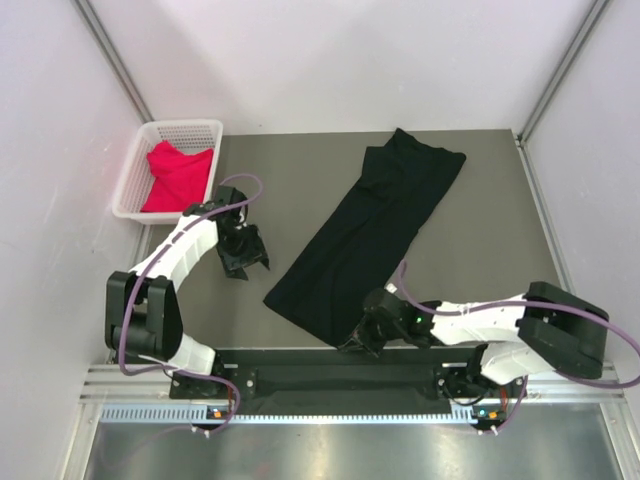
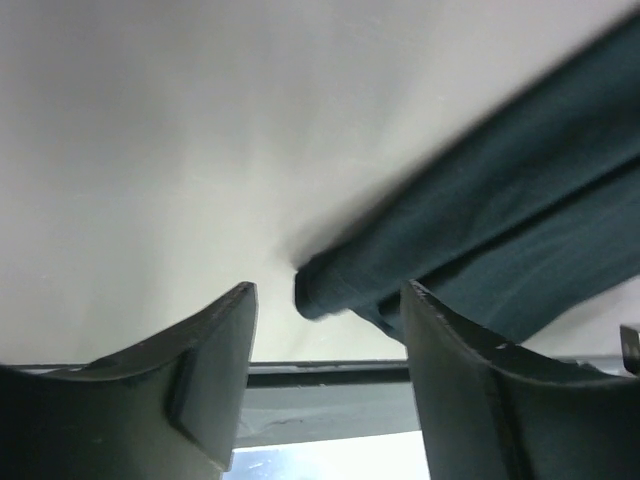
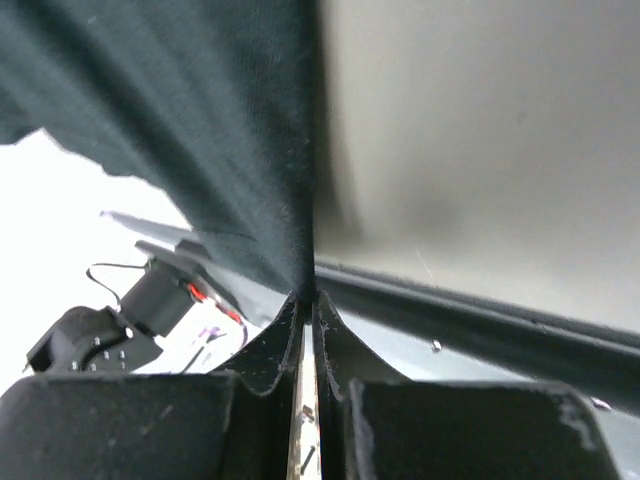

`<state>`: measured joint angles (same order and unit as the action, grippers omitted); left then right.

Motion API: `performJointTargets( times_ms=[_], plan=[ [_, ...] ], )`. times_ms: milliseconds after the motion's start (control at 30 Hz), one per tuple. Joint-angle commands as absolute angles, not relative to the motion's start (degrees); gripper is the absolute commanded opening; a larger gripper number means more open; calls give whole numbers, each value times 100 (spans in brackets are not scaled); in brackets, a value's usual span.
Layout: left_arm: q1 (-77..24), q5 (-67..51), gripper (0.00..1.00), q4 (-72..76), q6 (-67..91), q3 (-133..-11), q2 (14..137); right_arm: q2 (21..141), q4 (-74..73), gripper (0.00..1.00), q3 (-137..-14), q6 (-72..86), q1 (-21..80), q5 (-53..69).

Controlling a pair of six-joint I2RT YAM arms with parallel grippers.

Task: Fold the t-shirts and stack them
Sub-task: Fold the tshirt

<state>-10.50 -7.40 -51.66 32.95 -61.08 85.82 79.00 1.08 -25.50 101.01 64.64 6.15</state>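
Observation:
A long black t-shirt (image 1: 375, 230) lies folded lengthwise in a strip running diagonally across the table. My right gripper (image 1: 358, 338) pinches the near corner of that strip; the right wrist view has both fingertips pressed together on the black t-shirt's (image 3: 200, 130) edge at the right gripper (image 3: 310, 297). My left gripper (image 1: 246, 262) hovers open, left of the strip's near-left corner. Between its spread fingers (image 2: 225, 345) in the left wrist view, that corner of the black t-shirt (image 2: 480, 240) lies just beyond the tips of the left gripper (image 2: 330, 295). The red-pink t-shirt (image 1: 178, 175) sits crumpled in the basket.
A white lattice basket (image 1: 135, 170) stands at the back left, against the left wall. White enclosure walls ring the table. The black mounting rail (image 1: 340, 368) for the arm bases runs along the near edge.

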Motion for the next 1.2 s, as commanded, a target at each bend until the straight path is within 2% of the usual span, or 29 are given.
performJointTargets(
  times_ms=[0, 167, 400, 700, 733, 767, 867, 933, 1000, 1167],
  plan=[
    [-1028, -1150, 66, -5194, 3147, -6179, 8315, 7428, 53, 0, -2400, 9801, 6407, 834],
    [-1037, -1677, 70, -5177, 3129, -6021, 8209, 6796, -272, 0, -2076, 9073, 6294, 1439],
    [-1247, -2232, 70, -4773, 3524, -5371, 7849, 5828, -1668, 0, -1627, 7656, 6003, 2092],
    [-2943, -1916, 70, -4237, 4482, -5036, 7778, 3921, -3311, 0, -765, 7401, 5994, 1917],
    [-3066, -1873, 70, -4123, 4535, -5088, 7770, 3833, -3427, 16, -852, 7339, 5994, 1794],
    [-3102, -1811, 70, -4052, 4518, -5124, 7752, 3754, -3471, 25, -905, 7313, 5977, 1749],
    [-3111, -1583, 70, -3772, 4386, -5412, 7752, 4050, -3393, 43, -1316, 6980, 5801, 1461],
    [-3111, -1390, 70, -3665, 4194, -5659, 7831, 4428, -3453, 47, -1694, 6316, 5365, 1310],
    [-3111, -1171, 70, -3569, 4000, -6098, 8041, 5095, -3655, 57, -2397, 5760, 4950, 1064],
    [-3103, -642, 70, -3323, 3613, -7109, 8709, 6237, -3876, 62, -3935, 4063, 3026, 976]
  ],
)
